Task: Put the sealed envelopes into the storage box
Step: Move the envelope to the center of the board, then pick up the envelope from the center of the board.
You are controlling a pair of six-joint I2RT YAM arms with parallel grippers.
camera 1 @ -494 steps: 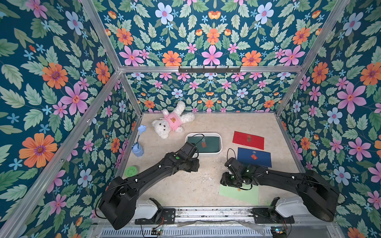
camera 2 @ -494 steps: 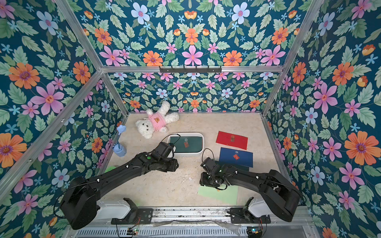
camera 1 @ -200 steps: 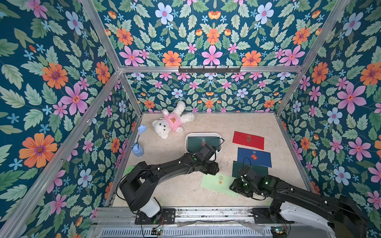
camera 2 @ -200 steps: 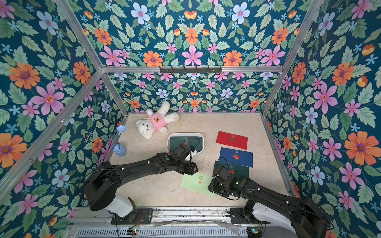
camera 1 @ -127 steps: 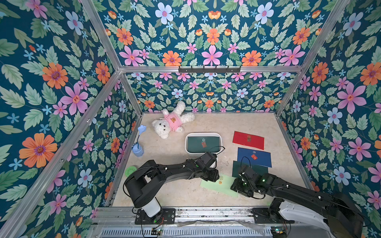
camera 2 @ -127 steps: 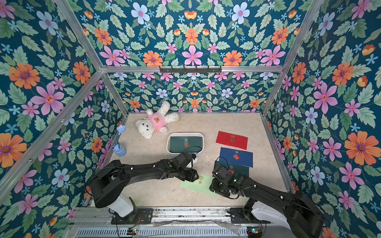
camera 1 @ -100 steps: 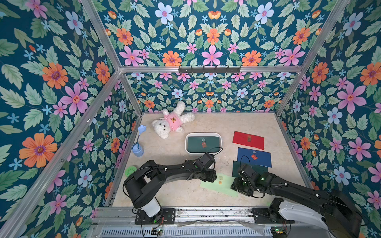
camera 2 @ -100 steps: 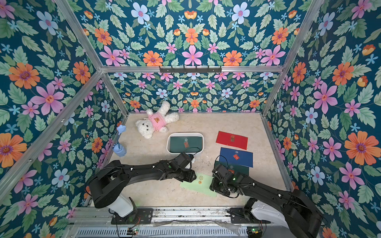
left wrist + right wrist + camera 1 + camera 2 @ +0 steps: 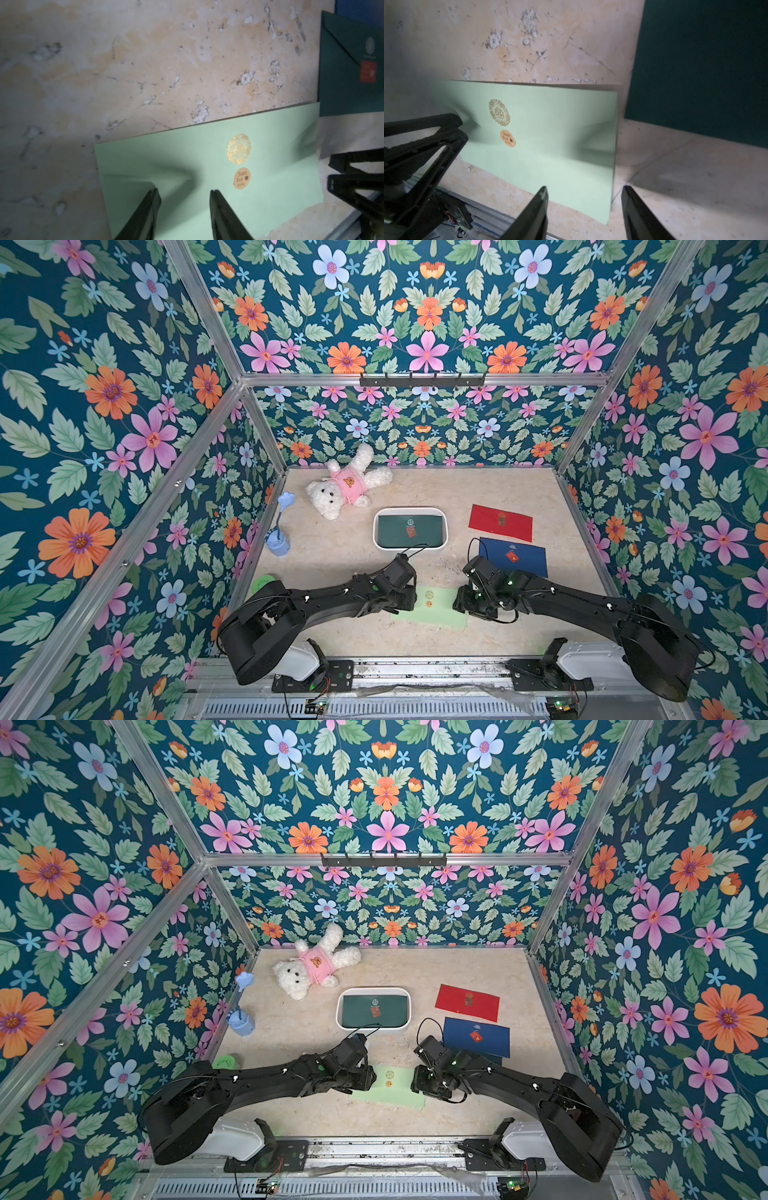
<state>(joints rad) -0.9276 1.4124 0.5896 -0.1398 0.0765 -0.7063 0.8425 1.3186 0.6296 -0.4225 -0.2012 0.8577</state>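
- A blue cup [image 9: 277, 540] and a toy bear [image 9: 341, 488] sat at the left of the table [image 9: 332, 556], no part of the job.
- The box [image 9: 375, 531] stood mid-table with one dark green envelope [image 9: 399, 526] lying flat inside. Whether any others lay beneath it could not be told.
- The left gripper [image 9: 184, 193] had its jaws part-way apart. Its tips were down on one short end of the light green envelope [image 9: 436, 610], where the paper buckled, but no firm pinch showed.
- That envelope lay on the table in front of the box and apart from it, between the two arms, seal side up.
- The right gripper [image 9: 584, 188], jaws wide and empty, hung over the envelope's other end. One finger was above the paper and the other past its edge.
- A second dark green envelope [image 9: 349, 83] lay flat by the light green one's far corner, so close that touching could not be ruled out. The right arm hid most of it in both top views.
- The red envelope [image 9: 500, 523] and the navy envelope [image 9: 513, 558] lay flat at the right, just beside each other, with the navy one nearer the arms.
- By this count one envelope was in the box and four on show were out of it, so the job looked less than half done.
- The light green envelope appeared to be the step in hand. It was not yet lifted clear, and thin paper flat on the table may slip from the tips.
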